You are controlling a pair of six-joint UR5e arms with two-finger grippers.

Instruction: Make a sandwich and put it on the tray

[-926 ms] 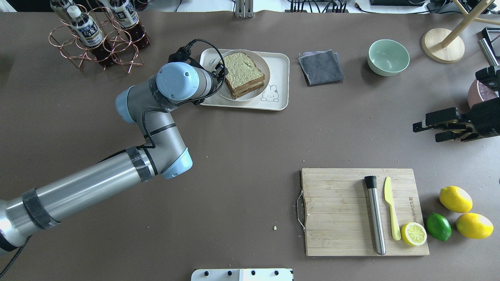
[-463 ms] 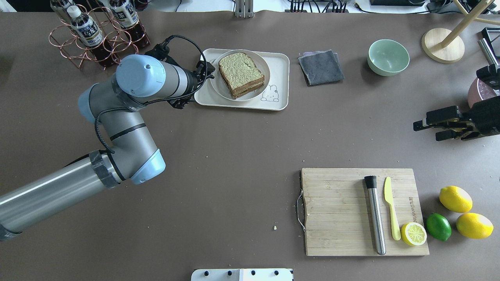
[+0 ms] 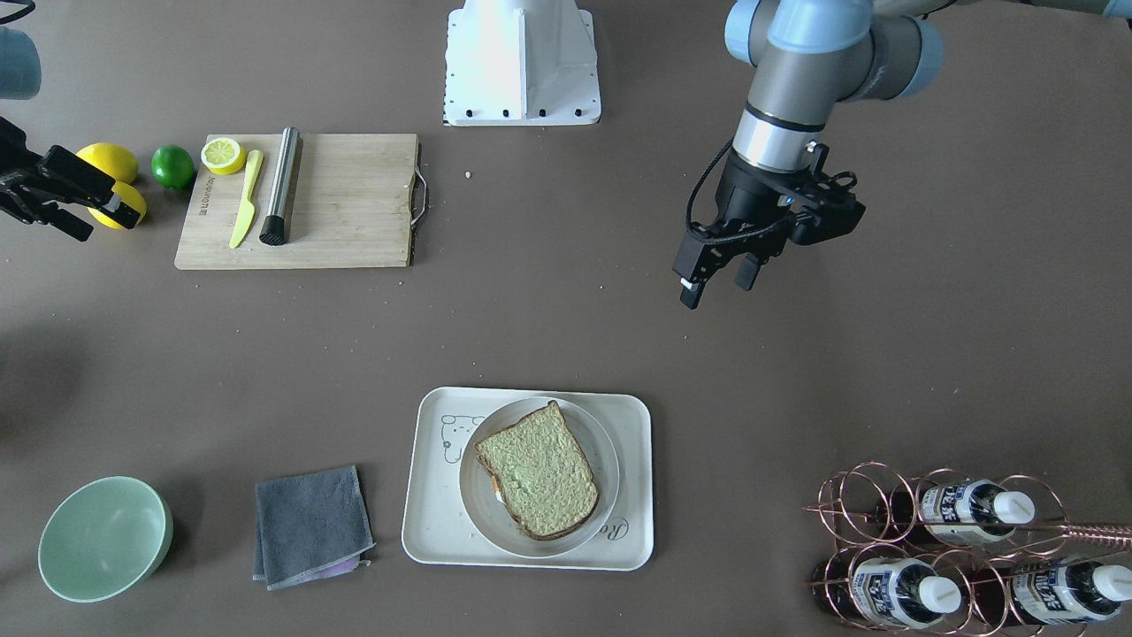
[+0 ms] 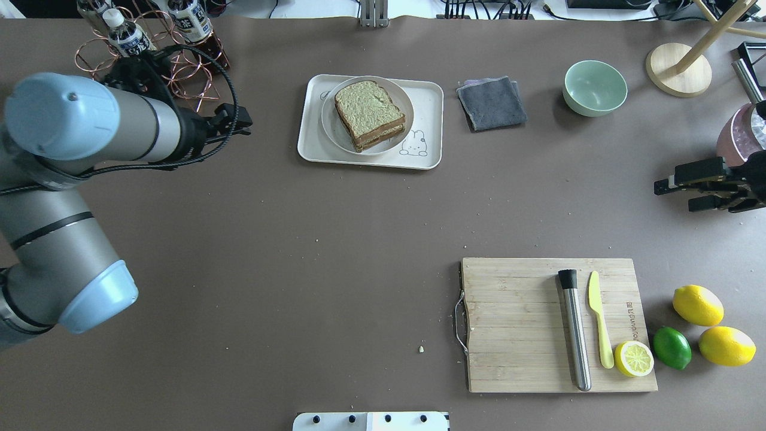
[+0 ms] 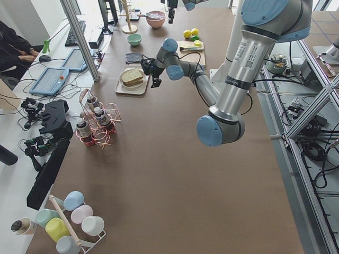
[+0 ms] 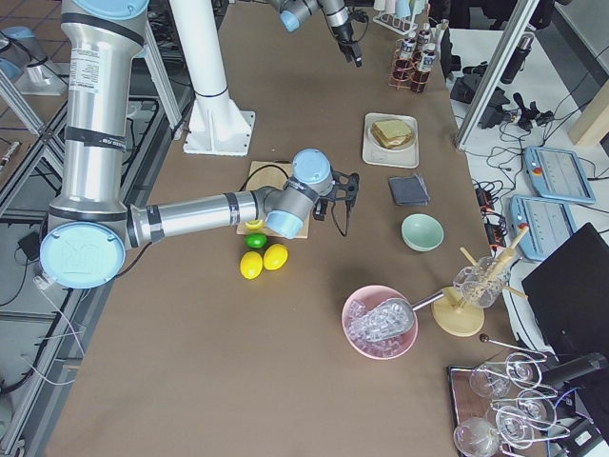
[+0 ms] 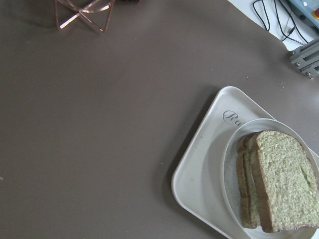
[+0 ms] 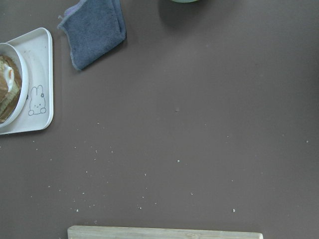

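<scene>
The sandwich (image 4: 369, 114) lies stacked on a round white plate (image 4: 333, 133), and the plate stands on the cream tray (image 4: 428, 99) at the far middle of the table. It also shows in the front view (image 3: 539, 471) and the left wrist view (image 7: 286, 179). A sliver of egg white (image 8: 9, 74) peeks out between the slices. My left gripper (image 3: 716, 287) is open and empty, above bare table to the left of the tray. My right gripper (image 4: 674, 197) is open and empty at the right edge.
A wooden cutting board (image 4: 520, 323) holds a steel muddler (image 4: 574, 329), a yellow knife (image 4: 600, 323) and a lemon half (image 4: 634, 358). Lemons (image 4: 698, 305) and a lime (image 4: 671, 347) lie beside it. A grey cloth (image 4: 492, 103), a green bowl (image 4: 594, 88) and a bottle rack (image 4: 149, 60) stand along the far side.
My left arm has drawn back from the tray toward the left, leaving the plate and sandwich on it. My right gripper has shifted slightly right.
</scene>
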